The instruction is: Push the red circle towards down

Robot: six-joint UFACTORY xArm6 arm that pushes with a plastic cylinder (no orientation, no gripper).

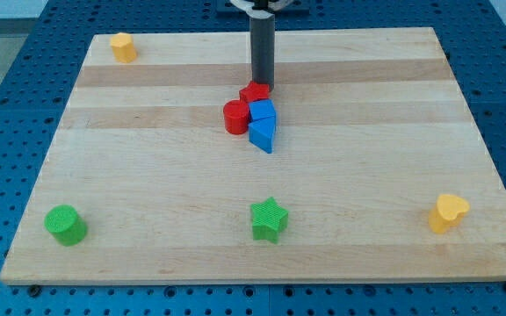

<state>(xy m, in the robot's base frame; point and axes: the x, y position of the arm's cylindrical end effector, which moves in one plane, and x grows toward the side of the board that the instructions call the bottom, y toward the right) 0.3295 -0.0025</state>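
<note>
Red circular block (235, 117): sitting near the middle of the pale wooden board (148, 175), just below and to the view's left of my tip (262, 86).

My tip: the lower end of a straight dark rod, standing upright just above the cluster; it is carrying no jaws or fingers, so it is clasping nothing. It is meeting the top edge of a second red block (255, 91), shape unclear; actual contact cannot be told.

Blue block, roughly cubic (263, 111): touching the red circle's right side.

Blue triangular block (263, 134): lying just below the blue cube.

Green star block (269, 219): lying well below the cluster.

Green cylindrical block (64, 224): bottom left.

Yellow heart-shaped block (448, 212): bottom right.

Yellow block (123, 46): top left.
</note>
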